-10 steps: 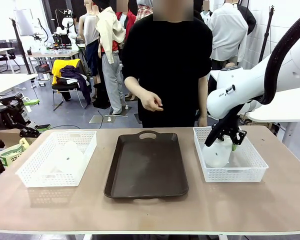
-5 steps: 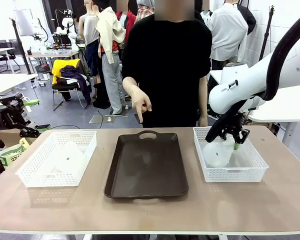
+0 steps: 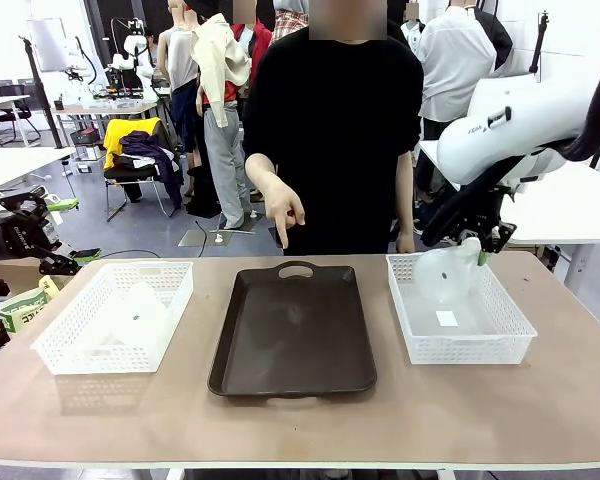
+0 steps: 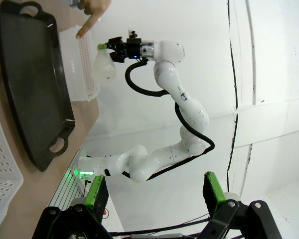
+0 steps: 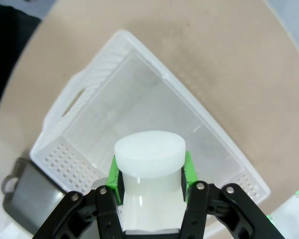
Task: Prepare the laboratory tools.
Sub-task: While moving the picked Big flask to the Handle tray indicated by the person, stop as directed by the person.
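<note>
One frosted-white flask (image 3: pixel 442 272) hangs tilted just above the right white basket (image 3: pixel 500 335), with my right gripper (image 3: pixel 472 248) shut on its neck. In the right wrist view the green pads (image 5: pixel 188 172) clamp the flask (image 5: pixel 149 152) over the basket (image 5: pixel 89 99). A second flask (image 3: pixel 140 315) lies in the left white basket (image 3: pixel 60 345). My left gripper (image 4: pixel 154 194) stands open and holds nothing; from afar it sees the right arm's flask (image 4: pixel 103 64).
A dark brown tray (image 3: pixel 293 330) lies in the middle of the table between the baskets. The person stands at the far side, one hand (image 3: pixel 283 215) pointing a finger down above the tray's far handle. The table's front strip is bare.
My right gripper has lifted the flask up off the floor of the right basket. The person's hand has turned to point down at the tray.
</note>
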### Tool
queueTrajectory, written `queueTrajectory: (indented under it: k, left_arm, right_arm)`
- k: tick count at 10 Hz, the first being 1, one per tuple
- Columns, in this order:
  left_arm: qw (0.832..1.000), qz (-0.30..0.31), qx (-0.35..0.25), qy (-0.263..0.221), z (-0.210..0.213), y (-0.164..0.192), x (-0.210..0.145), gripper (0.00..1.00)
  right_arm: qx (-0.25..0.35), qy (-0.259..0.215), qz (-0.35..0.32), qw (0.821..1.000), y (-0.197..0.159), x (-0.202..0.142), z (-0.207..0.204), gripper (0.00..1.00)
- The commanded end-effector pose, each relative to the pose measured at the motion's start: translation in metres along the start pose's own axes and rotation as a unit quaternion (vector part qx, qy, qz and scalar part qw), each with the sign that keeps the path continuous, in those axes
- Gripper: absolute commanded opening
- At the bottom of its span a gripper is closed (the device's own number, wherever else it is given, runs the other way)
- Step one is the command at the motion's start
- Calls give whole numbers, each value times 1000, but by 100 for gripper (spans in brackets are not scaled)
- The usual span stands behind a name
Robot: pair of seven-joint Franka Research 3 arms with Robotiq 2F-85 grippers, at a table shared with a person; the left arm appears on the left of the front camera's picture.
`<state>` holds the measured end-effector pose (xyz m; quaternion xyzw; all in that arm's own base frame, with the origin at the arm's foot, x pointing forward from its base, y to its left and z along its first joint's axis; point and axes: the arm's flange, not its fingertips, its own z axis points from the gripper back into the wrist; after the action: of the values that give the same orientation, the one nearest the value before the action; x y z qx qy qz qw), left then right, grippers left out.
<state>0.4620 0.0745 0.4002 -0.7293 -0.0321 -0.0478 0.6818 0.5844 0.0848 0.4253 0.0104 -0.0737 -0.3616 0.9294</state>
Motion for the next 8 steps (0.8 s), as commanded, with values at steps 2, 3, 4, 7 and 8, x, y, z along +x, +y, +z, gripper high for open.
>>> queueTrajectory:
  k: [2, 3, 4, 7, 8]
  left_arm:
    - [1000, -4, -3, 1, 1, -2, 0, 100]
    - [1000, -4, -3, 1, 1, -2, 0, 100]
    - [1000, -4, -3, 1, 1, -2, 0, 100]
    - [1000, -4, -3, 1, 1, -2, 0, 100]
    - [1000, -4, -3, 1, 1, -2, 0, 100]
  right_arm:
    - [32, 4, 23, 999, -12, -10, 2, 0]
    - [31, 12, 25, 999, -13, -8, 0, 0]
    - [27, 15, 21, 999, -15, -6, -4, 0]
    - [17, -2, 20, 1000, -6, -10, 9, 0]
    - [17, -2, 20, 1000, -6, -10, 9, 0]
